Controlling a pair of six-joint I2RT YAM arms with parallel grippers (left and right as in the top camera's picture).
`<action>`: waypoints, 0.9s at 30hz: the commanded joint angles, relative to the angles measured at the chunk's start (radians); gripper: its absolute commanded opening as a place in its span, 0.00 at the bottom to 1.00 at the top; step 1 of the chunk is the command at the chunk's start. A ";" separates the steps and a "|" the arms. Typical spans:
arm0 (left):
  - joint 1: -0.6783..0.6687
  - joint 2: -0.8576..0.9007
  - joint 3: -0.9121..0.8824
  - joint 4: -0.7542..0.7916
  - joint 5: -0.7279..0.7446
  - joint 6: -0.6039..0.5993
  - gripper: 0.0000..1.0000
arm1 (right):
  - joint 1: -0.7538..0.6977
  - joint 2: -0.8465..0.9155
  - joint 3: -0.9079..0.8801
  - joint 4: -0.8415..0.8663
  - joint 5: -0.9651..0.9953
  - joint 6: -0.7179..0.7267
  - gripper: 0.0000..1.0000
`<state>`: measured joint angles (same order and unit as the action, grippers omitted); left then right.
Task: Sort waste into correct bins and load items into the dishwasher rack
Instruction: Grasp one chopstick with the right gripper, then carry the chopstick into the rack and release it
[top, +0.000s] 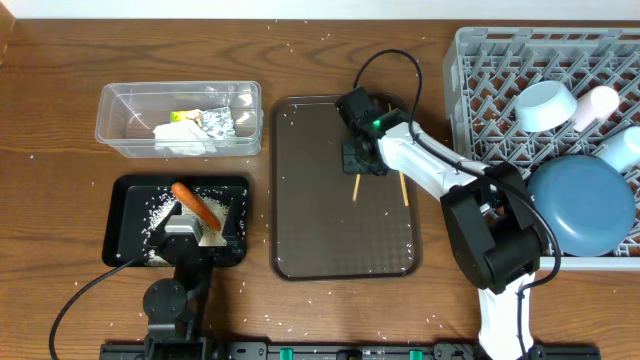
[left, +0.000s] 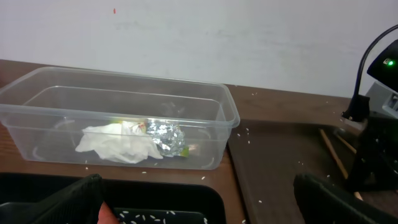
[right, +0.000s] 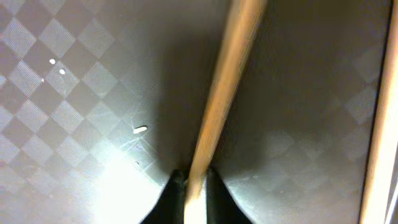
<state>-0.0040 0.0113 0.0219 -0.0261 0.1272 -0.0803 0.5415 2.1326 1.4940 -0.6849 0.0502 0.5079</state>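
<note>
Right hand (top: 361, 163): on the serving tray (top: 320, 235), one chopstick (top: 355, 187) between its tips.
Other chopstick (top: 404, 188): same tray, just right of that hand.
Rack (top: 470, 60): farther right, on the table (top: 60, 60), plate (top: 585, 205) and bowl (top: 545, 105) inside.
Left hand (top: 188, 228): above the shallow tray (top: 125, 215), carrot (top: 195, 205) below its tips.
Tub (top: 110, 125): ahead of the left hand, tissue (top: 180, 140) and foil (top: 217, 123) inside.

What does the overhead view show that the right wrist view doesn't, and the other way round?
Only overhead: the dishwasher rack, the clear tub, and the black tray holding the carrot. Only right wrist: up close, the right claw pinched shut on one chopstick. Both: the brown tray and the second chopstick lying on it.
</note>
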 joint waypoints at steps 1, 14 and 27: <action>-0.004 -0.006 -0.018 -0.032 0.010 0.005 0.98 | 0.006 0.055 -0.016 -0.017 -0.025 0.038 0.01; -0.004 -0.006 -0.018 -0.032 0.010 0.005 0.98 | -0.083 -0.204 -0.015 -0.079 -0.025 0.012 0.01; -0.004 -0.006 -0.018 -0.032 0.010 0.005 0.98 | -0.388 -0.537 -0.015 -0.109 -0.010 -0.261 0.01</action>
<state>-0.0040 0.0113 0.0219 -0.0261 0.1272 -0.0803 0.2214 1.6150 1.4761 -0.7883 0.0231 0.3573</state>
